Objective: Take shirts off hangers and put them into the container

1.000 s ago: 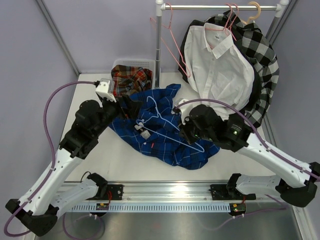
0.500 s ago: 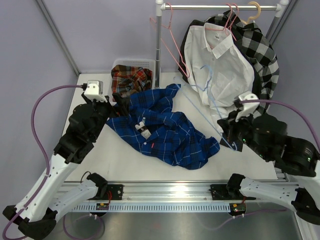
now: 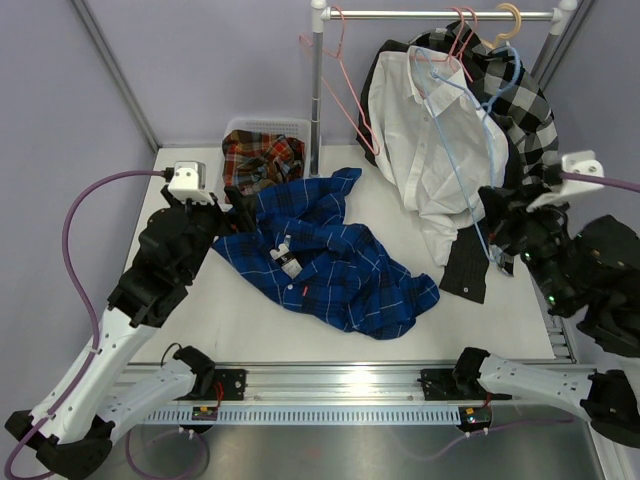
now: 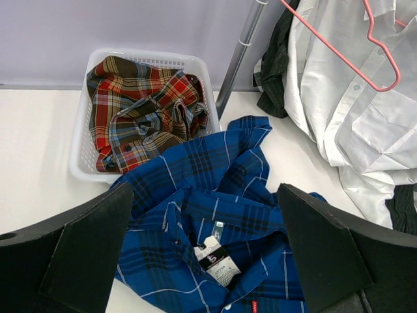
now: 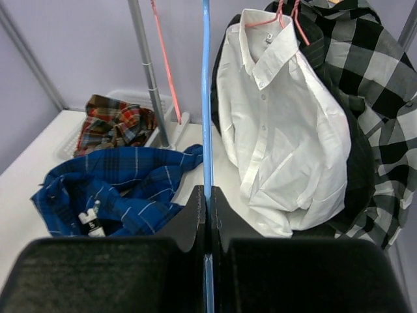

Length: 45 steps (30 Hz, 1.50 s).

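Right claw (image 5: 207, 195) clamped shut on light blue hanger (image 5: 206, 98), held before hanging white shirt (image 5: 280, 117), left claw (image 4: 203, 195) fully spread and empty above royal blue shirt (image 3: 330, 265) on surface (image 3: 250, 320), plaid shirt (image 3: 262, 160) in white basket (image 3: 262, 122)

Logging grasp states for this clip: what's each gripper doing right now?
Left gripper: open, holding nothing.
Right gripper: shut on the light blue hanger.

We log one shirt (image 3: 262, 160) in the container (image 3: 262, 126), back left; second shirt (image 3: 330, 262) on the table (image 3: 240, 322) before it; hung shirts (image 3: 430, 135) on the rail (image 3: 430, 15), back right, loose hanger (image 5: 206, 98) in front.
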Motion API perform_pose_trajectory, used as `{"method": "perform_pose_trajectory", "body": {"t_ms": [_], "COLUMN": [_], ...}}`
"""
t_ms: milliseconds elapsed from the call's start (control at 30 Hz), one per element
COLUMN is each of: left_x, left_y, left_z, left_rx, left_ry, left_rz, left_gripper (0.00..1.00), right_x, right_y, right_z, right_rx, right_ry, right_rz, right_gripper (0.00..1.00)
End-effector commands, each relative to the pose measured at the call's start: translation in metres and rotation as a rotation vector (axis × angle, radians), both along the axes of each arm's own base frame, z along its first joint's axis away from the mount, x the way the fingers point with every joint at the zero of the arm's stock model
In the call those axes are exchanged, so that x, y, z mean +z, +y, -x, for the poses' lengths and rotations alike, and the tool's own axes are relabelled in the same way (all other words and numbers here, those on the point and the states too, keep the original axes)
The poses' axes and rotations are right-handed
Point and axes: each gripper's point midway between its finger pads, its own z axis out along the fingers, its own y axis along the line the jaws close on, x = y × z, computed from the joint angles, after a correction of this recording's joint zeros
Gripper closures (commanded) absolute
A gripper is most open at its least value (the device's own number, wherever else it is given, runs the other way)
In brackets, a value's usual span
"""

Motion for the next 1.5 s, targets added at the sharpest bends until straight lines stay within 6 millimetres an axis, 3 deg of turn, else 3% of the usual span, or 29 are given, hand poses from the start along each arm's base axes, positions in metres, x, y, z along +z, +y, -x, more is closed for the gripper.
{"method": "perform_pose_trajectory", "body": {"t_ms": [0, 167, 300, 400, 567, 600, 633, 767, 800, 833, 1000, 1100, 1300, 1467], "left_x": [0.014, 0.015, 0.014, 0.013, 0.006, 0.004, 0.003, -0.001, -0.001, -0.002, -0.004, -0.005, -0.007, -0.007], "left_y": [0.006, 0.007, 0.009, 0.009, 0.009, 0.009, 0.008, 0.004, 0.004, 0.004, 0.005, 0.004, 0.004, 0.004], "left_z": [-0.003, -0.003, -0.002, -0.004, -0.007, -0.009, -0.010, -0.012, -0.012, -0.013, -0.015, -0.015, -0.016, -0.017], "left_rx": [0.034, 0.037, 0.043, 0.045, 0.056, 0.059, 0.056, 0.047, 0.045, 0.048, 0.057, 0.056, 0.055, 0.057], "left_ry": [-0.046, -0.048, -0.049, -0.047, -0.032, -0.027, -0.023, -0.011, -0.010, -0.007, -0.003, 0.000, 0.006, 0.006], "left_rz": [0.010, 0.010, 0.004, -0.001, -0.024, -0.027, -0.031, -0.037, -0.038, -0.039, -0.045, -0.047, -0.052, -0.053], "left_gripper": [0.01, 0.01, 0.01, 0.01, 0.01, 0.01, 0.01, 0.01, 0.01, 0.01, 0.01, 0.01, 0.01, 0.01], "right_x": [0.014, 0.013, -0.011, -0.021, -0.012, -0.019, -0.005, 0.006, -0.005, 0.006, -0.010, -0.027, -0.056, -0.059], "right_y": [0.011, 0.023, 0.053, 0.060, 0.081, 0.085, 0.086, 0.093, 0.098, 0.097, 0.109, 0.115, 0.124, 0.119], "right_z": [-0.029, -0.061, -0.103, -0.135, -0.174, -0.189, -0.192, -0.219, -0.231, -0.234, -0.269, -0.285, -0.299, -0.296], "right_rx": [-0.110, -0.098, -0.006, 0.009, 0.088, 0.089, 0.092, 0.102, 0.107, 0.108, 0.130, 0.131, 0.148, 0.128], "right_ry": [-0.028, 0.010, 0.089, 0.133, 0.113, 0.131, 0.100, 0.083, 0.110, 0.082, 0.116, 0.143, 0.184, 0.185], "right_rz": [0.059, 0.064, 0.105, 0.117, 0.115, 0.128, 0.129, 0.162, 0.180, 0.180, 0.186, 0.201, 0.207, 0.208], "right_gripper": [1.00, 1.00, 1.00, 1.00, 1.00, 1.00, 1.00, 1.00, 1.00, 1.00, 1.00, 1.00, 1.00, 1.00]}}
